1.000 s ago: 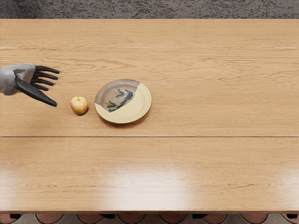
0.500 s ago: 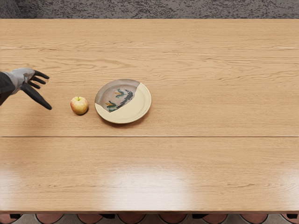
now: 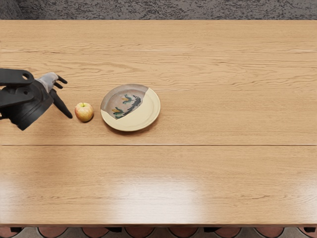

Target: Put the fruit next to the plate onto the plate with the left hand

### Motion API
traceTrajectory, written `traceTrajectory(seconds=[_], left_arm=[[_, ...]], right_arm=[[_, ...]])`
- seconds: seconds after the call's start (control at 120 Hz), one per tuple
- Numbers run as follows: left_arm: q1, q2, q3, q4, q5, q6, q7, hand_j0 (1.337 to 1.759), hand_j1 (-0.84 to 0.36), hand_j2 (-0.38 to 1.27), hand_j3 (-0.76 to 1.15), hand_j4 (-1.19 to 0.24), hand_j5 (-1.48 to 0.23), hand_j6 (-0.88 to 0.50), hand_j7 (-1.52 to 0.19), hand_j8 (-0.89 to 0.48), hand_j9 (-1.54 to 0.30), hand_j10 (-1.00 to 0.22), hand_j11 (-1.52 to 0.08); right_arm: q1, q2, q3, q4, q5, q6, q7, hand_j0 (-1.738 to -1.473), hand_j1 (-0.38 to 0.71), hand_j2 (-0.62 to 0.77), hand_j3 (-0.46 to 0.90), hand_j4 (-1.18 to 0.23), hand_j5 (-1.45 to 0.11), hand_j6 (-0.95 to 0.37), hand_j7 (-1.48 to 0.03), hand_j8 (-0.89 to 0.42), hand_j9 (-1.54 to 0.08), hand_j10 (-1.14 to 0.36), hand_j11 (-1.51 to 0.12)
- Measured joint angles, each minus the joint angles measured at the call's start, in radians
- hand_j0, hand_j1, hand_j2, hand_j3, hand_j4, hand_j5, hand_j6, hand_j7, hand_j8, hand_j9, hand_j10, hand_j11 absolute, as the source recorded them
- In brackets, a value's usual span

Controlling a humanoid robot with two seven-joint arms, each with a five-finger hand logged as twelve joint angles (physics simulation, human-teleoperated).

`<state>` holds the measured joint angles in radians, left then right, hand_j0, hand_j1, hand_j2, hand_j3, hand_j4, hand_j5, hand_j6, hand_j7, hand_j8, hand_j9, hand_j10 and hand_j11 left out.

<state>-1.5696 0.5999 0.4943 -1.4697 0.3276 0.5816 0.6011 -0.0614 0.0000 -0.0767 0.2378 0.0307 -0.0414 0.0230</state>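
Note:
A small yellow-red apple sits on the wooden table just left of a cream plate with a grey, painted upper-left part. My left hand comes in from the left edge, its black forearm filling the frame's left side. Its dark fingers are spread and hold nothing. The longest finger points down-right and ends a short way left of the apple, apart from it. No right arm shows.
The wooden table runs across the whole view, with a seam across its middle. A dark grey floor strip lies beyond the far edge.
The left hand has shifted right toward the apple, and more of its black forearm has come into view. Apple and plate have not moved.

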Motion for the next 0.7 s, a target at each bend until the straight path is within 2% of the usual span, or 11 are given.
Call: traceTrajectory(seconds=[0.292,0.383,0.5,0.7], left_arm=[[-0.012,-0.092,0.005,-0.009,-0.021,0.028,0.009,1.658,0.06,0.05,0.00,-0.25,-0.32,-0.25,-0.32,-0.25,-0.32,-0.25,-0.32],[-0.020,-0.114,0.018,0.003,-0.034,0.029,0.010,1.658,0.06,0.05,0.00,-0.25,-0.32,-0.25,-0.32,-0.25,-0.32,-0.25,-0.32],[-0.046,-0.196,0.058,0.031,-0.067,0.029,0.010,1.658,0.05,0.05,0.00,-0.25,-0.32,-0.25,-0.32,-0.25,-0.32,-0.25,-0.32],[-0.048,-0.203,0.124,0.072,-0.110,0.029,0.010,1.658,0.05,0.05,0.00,-0.25,-0.32,-0.25,-0.32,-0.25,-0.32,-0.25,-0.32]], right_arm=[[0.000,0.000,0.000,0.000,0.000,0.000,0.000,-1.658,-0.30,-0.01,0.00,-0.04,-0.05,-0.04,-0.05,-0.04,-0.05,-0.04,-0.05],[0.000,0.000,0.000,0.000,0.000,0.000,0.000,-1.658,-0.30,-0.01,0.00,-0.04,-0.05,-0.04,-0.05,-0.04,-0.05,-0.04,-0.05],[0.000,0.000,0.000,0.000,0.000,0.000,0.000,-1.658,-0.30,-0.01,0.00,-0.04,-0.05,-0.04,-0.05,-0.04,-0.05,-0.04,-0.05],[0.000,0.000,0.000,0.000,0.000,0.000,0.000,-1.658,-0.30,-0.01,0.00,-0.04,-0.05,-0.04,-0.05,-0.04,-0.05,-0.04,-0.05]])
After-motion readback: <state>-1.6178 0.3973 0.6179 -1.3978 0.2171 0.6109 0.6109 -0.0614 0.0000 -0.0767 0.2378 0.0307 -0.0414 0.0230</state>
